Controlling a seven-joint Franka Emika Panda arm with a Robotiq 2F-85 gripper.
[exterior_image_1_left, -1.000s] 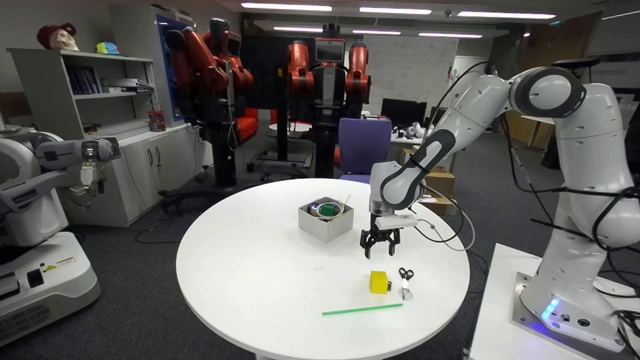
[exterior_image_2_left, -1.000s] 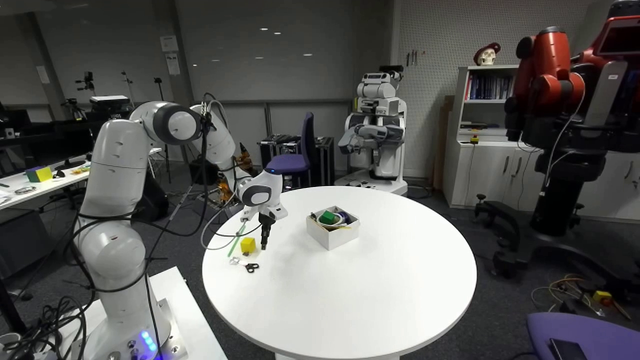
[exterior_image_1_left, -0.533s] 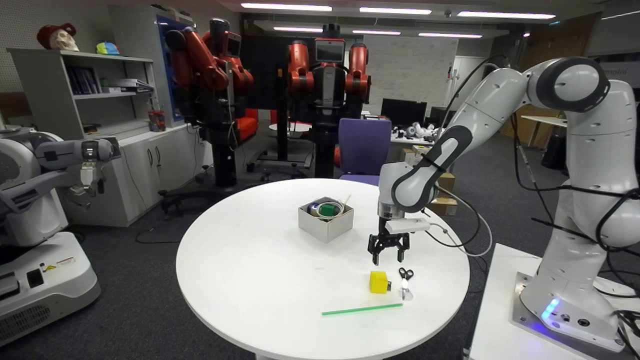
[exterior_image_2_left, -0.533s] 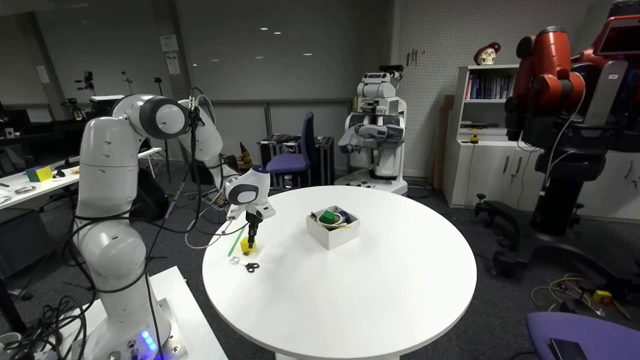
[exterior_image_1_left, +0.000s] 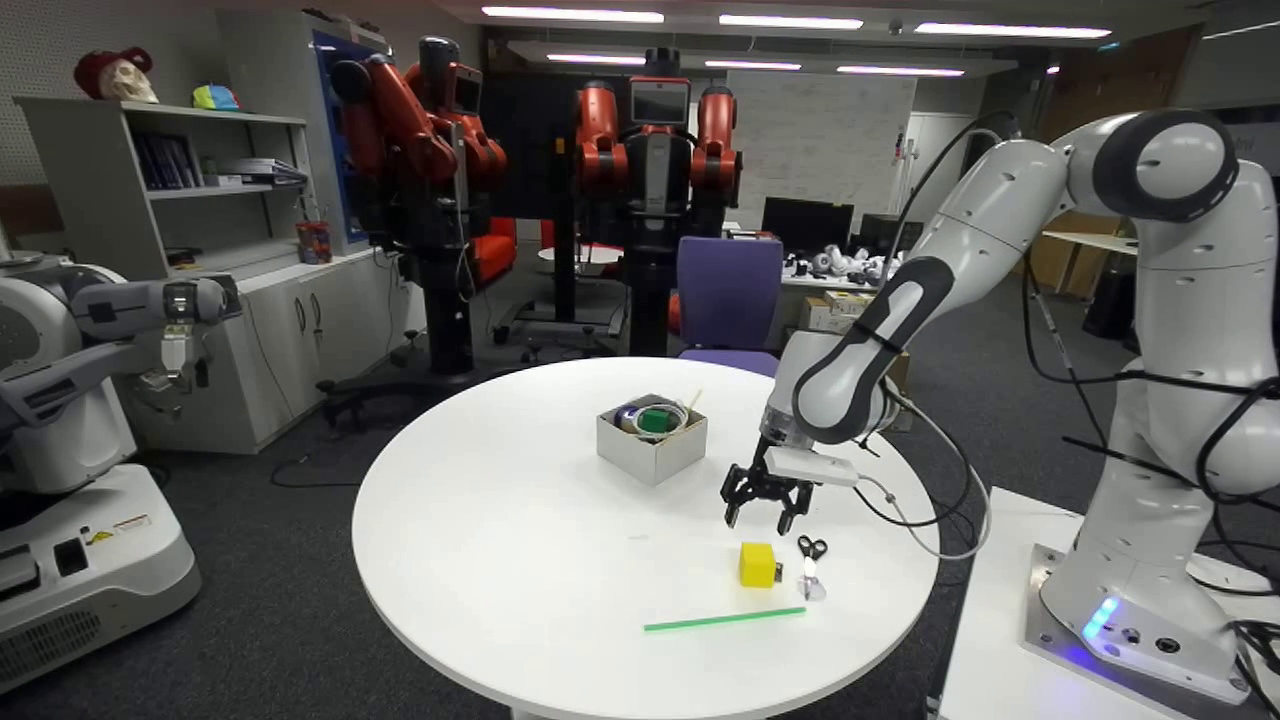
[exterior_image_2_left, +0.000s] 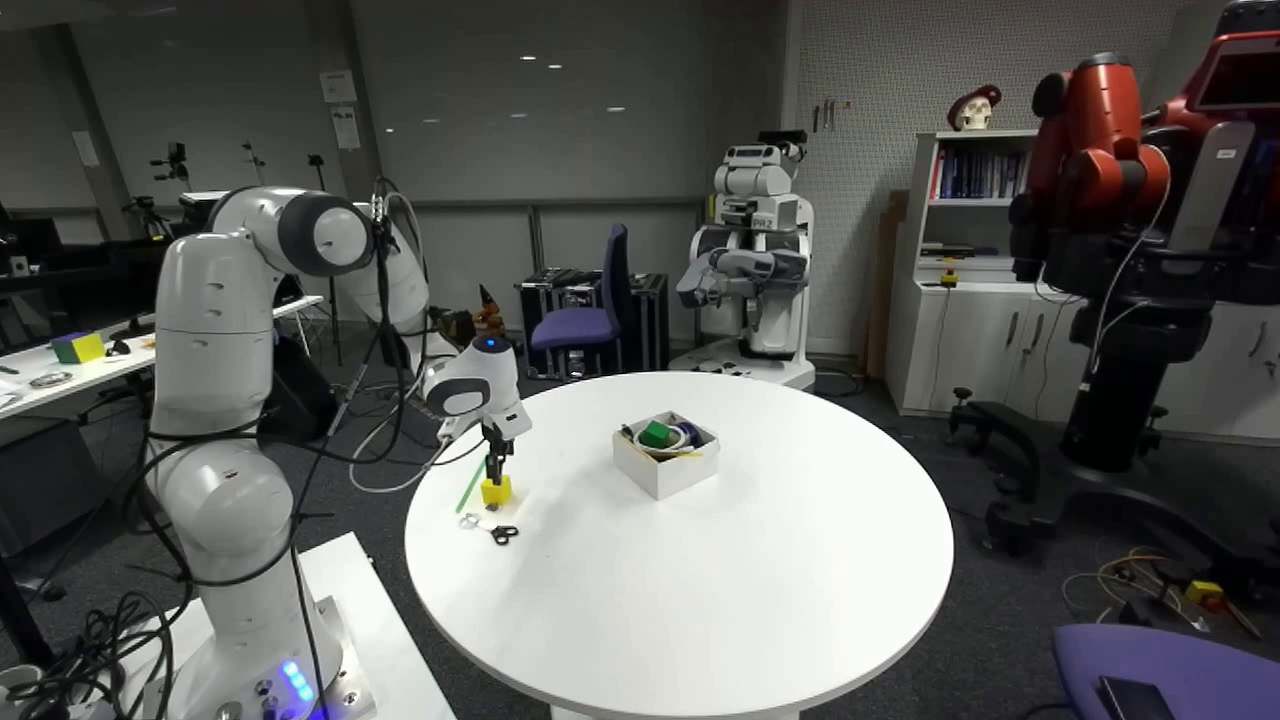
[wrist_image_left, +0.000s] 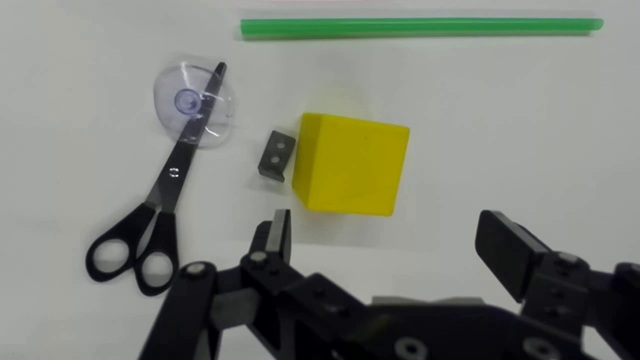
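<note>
The black two-fingered gripper (wrist_image_left: 385, 223) is spread wide and has nothing in it. It hangs above the round white table (exterior_image_1_left: 480, 560), and the nearest thing is a smooth yellow cube (wrist_image_left: 352, 167), sitting on the table just ahead of the gap between the gripper's tips in the wrist view. A small, bent, dark grey bracket (wrist_image_left: 278, 152) with two holes, maybe metal, lies so close beside the cube that I can't tell if they touch. That looks like the big trouble spot: one tip lines up with the bracket, so going down around the cube could make that tip land on it and jam. The cube also sits a bit crooked to the gripper, so a squeeze could catch a corner first and twist it. Past the bracket lie black-handled metal scissors (wrist_image_left: 170, 192), their blades overlapping a clear, round plastic suction cup (wrist_image_left: 187, 102). Drifting too far that way could bump them both.
</note>
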